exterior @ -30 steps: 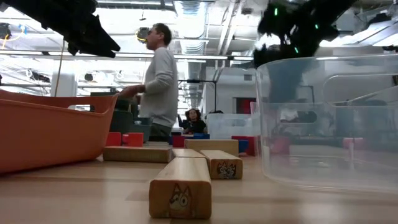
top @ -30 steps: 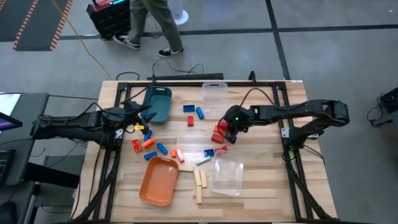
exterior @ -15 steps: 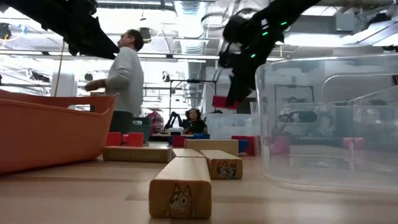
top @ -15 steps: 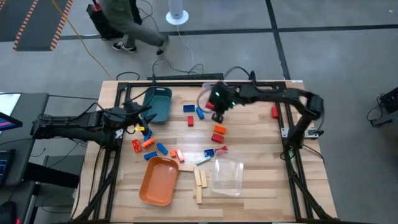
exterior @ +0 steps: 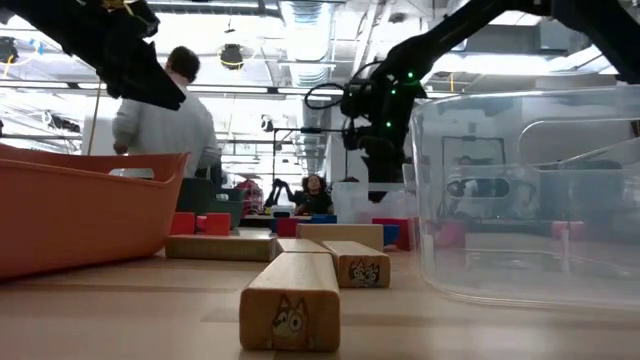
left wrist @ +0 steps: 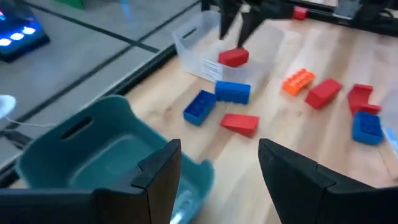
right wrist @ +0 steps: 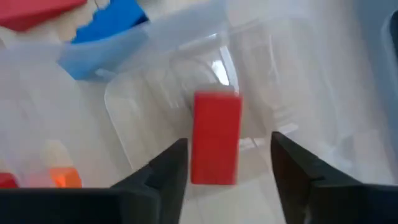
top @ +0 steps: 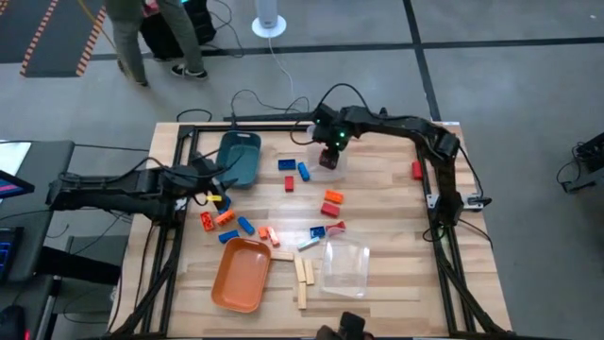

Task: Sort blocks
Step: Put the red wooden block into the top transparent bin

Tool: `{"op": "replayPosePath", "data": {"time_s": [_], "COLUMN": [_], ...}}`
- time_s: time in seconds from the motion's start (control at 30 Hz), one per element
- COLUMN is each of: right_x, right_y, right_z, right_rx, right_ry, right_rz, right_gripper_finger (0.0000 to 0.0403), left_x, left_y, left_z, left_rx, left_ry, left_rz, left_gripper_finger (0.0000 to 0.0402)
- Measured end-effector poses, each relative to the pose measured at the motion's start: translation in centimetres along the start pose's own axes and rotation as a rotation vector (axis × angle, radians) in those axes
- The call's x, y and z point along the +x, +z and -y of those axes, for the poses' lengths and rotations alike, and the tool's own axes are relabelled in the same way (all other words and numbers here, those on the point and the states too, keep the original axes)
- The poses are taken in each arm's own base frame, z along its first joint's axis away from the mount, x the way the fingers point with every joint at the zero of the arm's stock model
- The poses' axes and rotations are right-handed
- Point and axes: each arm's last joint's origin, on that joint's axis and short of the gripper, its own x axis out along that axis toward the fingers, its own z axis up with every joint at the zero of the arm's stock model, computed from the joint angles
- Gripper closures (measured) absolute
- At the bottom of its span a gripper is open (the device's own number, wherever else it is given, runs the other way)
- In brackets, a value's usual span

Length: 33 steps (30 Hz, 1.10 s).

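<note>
High: right claw (top: 329, 151) hanging open over clear bin (top: 326, 140); left claw (top: 219, 177) waiting open beside teal tray (top: 240, 157).
Right wrist: red block (right wrist: 215, 137) lying free in bin, between spread fingers.
Left wrist: blocks (left wrist: 233, 92) lying on tabletop (left wrist: 292, 143).

A clear plastic bin (top: 327, 142) stands at the far edge of the wooden table (top: 396, 255), directly beneath the right jaws. A second clear bin (top: 345, 268) stands at the near edge, well apart from both jaws. A teal tray (top: 240, 157) lies just ahead of the left jaws. An orange tray (top: 241, 274) lies near the front edge. A person (exterior: 160, 120) stands beyond the table.
</note>
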Motion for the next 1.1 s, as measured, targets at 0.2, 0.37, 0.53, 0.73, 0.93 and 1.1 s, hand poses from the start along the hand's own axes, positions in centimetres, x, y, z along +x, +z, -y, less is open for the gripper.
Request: {"op": "replayPosePath", "data": {"time_s": [0.2,0.37,0.53,0.73,0.93,1.1], "right_x": [-6.2,-8.8,-9.0,-7.9,-6.2,-4.2], "right_y": [0.2,-0.9,-2.4,-3.8,-5.2,-7.1], "right_z": [-1.6,-5.0,-8.0,-12.2,-15.7,-16.9], "right_rx": [-0.046,-0.140,-0.188,-0.222,-0.233,-0.181], "right_ry": [-0.079,-0.064,-0.028,0.046,0.108,0.136], "right_rz": [0.155,0.275,0.339,0.369,0.335,0.277], "right_gripper_finger": [0.0170,0.0175,0.0176,0.0176,0.0176,0.0176], "left_x": [0.9,1.6,1.8,1.4,1.1,1.1], "left_y": [-0.4,-0.7,-0.7,-0.1,0.2,0.3], "left_z": [0.7,1.1,1.2,1.2,1.1,1.1], "left_rx": [-0.031,-0.051,-0.060,-0.058,-0.022,-0.002], "left_ry": [-0.055,-0.065,-0.064,-0.080,-0.081,-0.086], "left_rz": [-0.072,-0.118,-0.124,-0.124,-0.147,-0.135], "left_gripper_finger": [0.0192,0.0192,0.0192,0.0192,0.0192,0.0192]}}
